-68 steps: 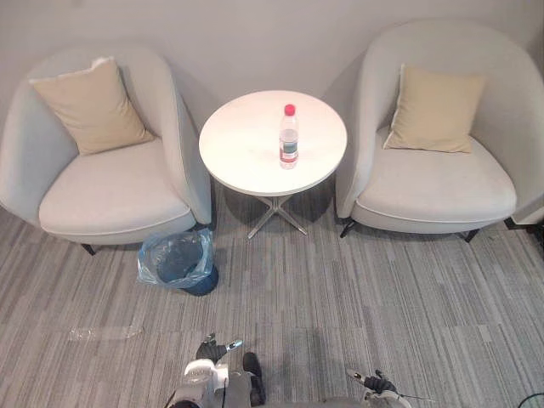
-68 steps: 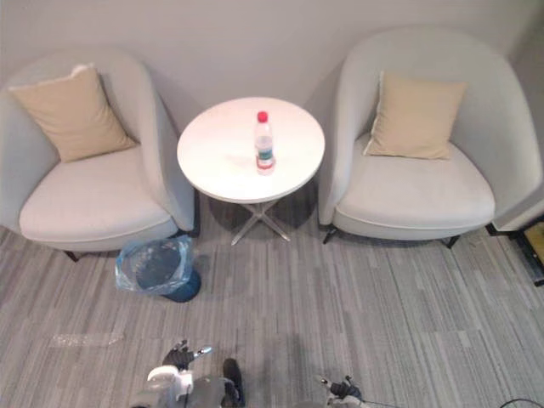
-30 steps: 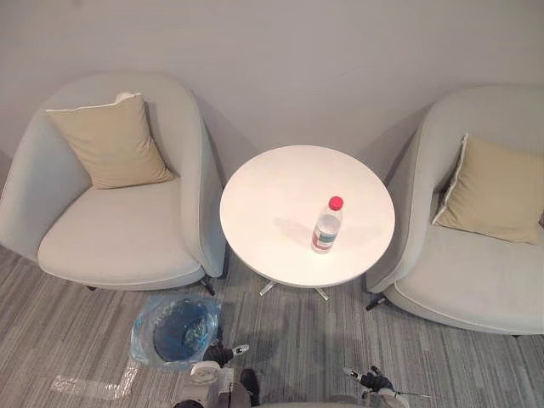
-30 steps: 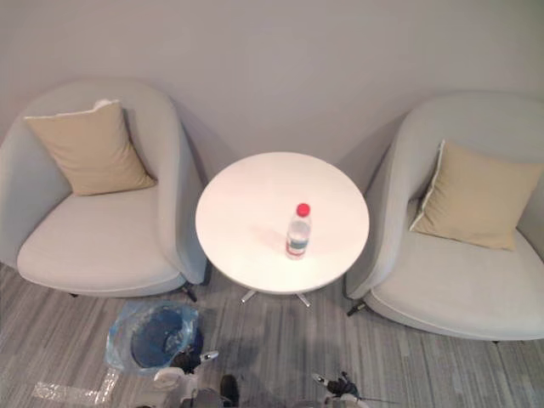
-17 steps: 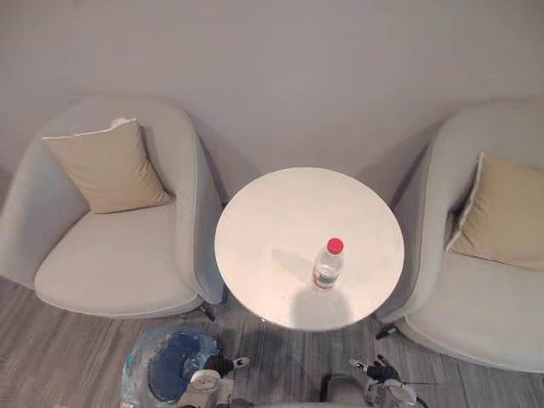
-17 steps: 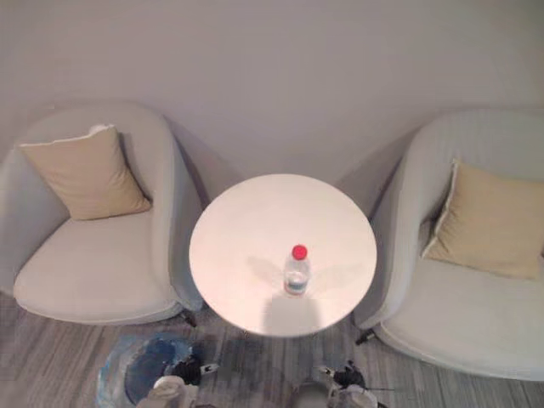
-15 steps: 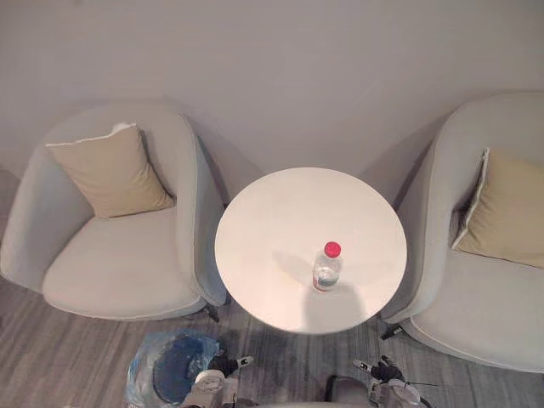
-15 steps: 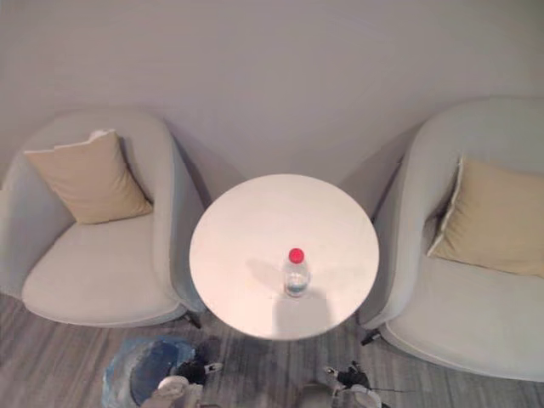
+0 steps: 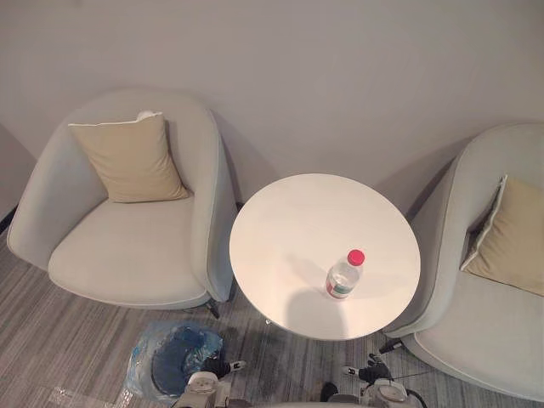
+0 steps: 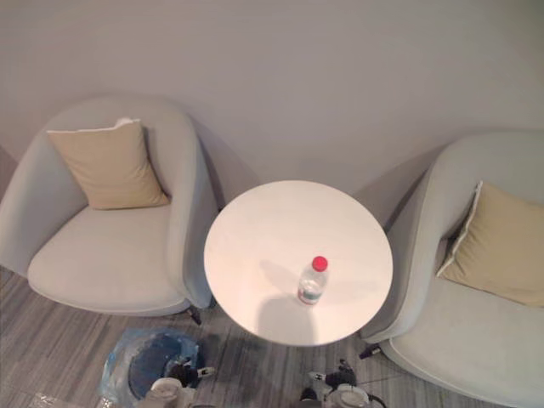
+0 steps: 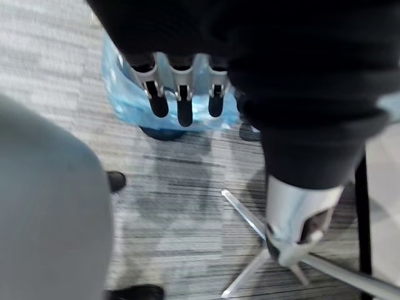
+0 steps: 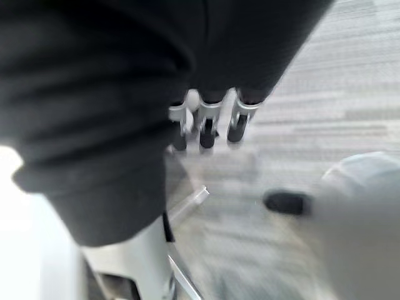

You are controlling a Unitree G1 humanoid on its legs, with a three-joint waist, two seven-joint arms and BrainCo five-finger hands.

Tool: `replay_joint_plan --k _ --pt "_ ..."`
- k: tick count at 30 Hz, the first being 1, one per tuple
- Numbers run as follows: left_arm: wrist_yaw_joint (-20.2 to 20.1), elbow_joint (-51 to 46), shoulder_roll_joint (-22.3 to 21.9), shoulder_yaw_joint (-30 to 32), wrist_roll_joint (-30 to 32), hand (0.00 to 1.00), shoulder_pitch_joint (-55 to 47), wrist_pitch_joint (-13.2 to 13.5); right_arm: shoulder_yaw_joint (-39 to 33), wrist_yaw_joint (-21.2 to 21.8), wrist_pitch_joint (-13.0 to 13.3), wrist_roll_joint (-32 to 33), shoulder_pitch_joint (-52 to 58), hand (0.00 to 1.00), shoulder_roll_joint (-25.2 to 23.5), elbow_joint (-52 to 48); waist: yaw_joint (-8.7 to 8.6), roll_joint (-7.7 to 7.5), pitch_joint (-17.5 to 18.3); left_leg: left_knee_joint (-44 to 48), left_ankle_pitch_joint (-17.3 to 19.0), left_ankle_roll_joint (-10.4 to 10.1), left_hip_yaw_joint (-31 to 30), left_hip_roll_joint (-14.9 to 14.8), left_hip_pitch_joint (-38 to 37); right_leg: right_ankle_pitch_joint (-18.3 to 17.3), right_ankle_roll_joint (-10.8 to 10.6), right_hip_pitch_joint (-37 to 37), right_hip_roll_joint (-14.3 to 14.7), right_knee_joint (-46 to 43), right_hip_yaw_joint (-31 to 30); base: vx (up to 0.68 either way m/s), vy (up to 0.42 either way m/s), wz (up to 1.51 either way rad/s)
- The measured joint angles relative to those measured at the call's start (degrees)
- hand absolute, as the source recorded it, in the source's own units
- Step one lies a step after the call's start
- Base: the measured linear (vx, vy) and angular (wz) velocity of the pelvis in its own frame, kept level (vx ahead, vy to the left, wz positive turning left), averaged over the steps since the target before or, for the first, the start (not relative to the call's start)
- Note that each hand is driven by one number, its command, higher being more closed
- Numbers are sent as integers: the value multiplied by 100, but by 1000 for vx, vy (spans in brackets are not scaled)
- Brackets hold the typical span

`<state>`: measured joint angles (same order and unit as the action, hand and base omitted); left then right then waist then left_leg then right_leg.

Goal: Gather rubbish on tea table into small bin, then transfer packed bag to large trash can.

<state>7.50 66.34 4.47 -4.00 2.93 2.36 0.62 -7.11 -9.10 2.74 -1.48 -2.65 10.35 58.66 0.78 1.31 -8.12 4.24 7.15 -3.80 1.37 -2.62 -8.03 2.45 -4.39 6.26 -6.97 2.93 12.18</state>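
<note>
A clear plastic bottle (image 9: 344, 276) with a red cap stands upright on the round white tea table (image 9: 297, 221), toward its near right side. On the floor left of the table sits the small dark bin (image 9: 172, 370), lined with a blue bag. My left hand (image 9: 205, 384) hangs low by the bin. In the left wrist view its fingers (image 11: 178, 100) are relaxed and hold nothing, and the blue bag (image 11: 128, 103) shows just past them. My right hand (image 9: 379, 392) hangs low at the table's near right, with its fingers (image 12: 206, 122) loose and empty over the carpet.
Two grey armchairs with tan cushions flank the table, one to the left (image 9: 127, 255) and one to the right (image 9: 484, 331). A wall runs close behind them. The table's metal legs (image 11: 250, 219) spread over the grey striped carpet. A scrap of clear plastic (image 9: 64, 396) lies at the lower left.
The whole picture has shifted as the camera came closer to the table and turned a little. Bottle, table and bin stay where they were. Both hands still hang low and empty.
</note>
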Motion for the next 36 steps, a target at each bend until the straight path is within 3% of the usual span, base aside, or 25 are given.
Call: replay_joint_plan --k 2,4,8,17,31,36 --pt "-14 -13 18 -44 -4 0 -14 49 127 77 -71 -37 532 0 362 -1310 6 5 12 -93 1 -1 -71 3 87 125 -11 -26 8 160 70 -113 7 21" --pt "1 -66 50 -35 -8 0 -39 22 123 159 135 -90 1218 0 342 -2680 -61 -13 8 -123 -43 7 -50 -8 179 215 11 -111 29 216 11 -133 -19 -12" --pt "6 -55 4 -124 43 0 -106 33 177 141 375 -448 1912 0 -6 -3555 -146 24 50 -158 -58 -24 17 -56 140 248 12 -127 83 224 -83 -79 -25 -15" --pt "5 -129 4 -215 159 0 -155 119 161 3 580 -1198 1968 0 -29 -4250 -145 45 63 -222 -18 -154 31 -161 110 226 16 -148 178 255 -120 -30 -8 -3" --pt "7 -222 8 -269 260 0 -183 119 332 -117 580 -1195 1342 0 -21 -4262 -91 83 80 -304 -74 -135 -161 -167 105 205 58 -140 197 231 57 38 8 6" --pt "10 -259 14 -268 257 0 -188 123 458 -105 579 -918 1074 0 -3 -4257 -78 85 22 -329 -138 -126 -326 -157 205 192 48 -133 179 264 220 -73 -15 15"
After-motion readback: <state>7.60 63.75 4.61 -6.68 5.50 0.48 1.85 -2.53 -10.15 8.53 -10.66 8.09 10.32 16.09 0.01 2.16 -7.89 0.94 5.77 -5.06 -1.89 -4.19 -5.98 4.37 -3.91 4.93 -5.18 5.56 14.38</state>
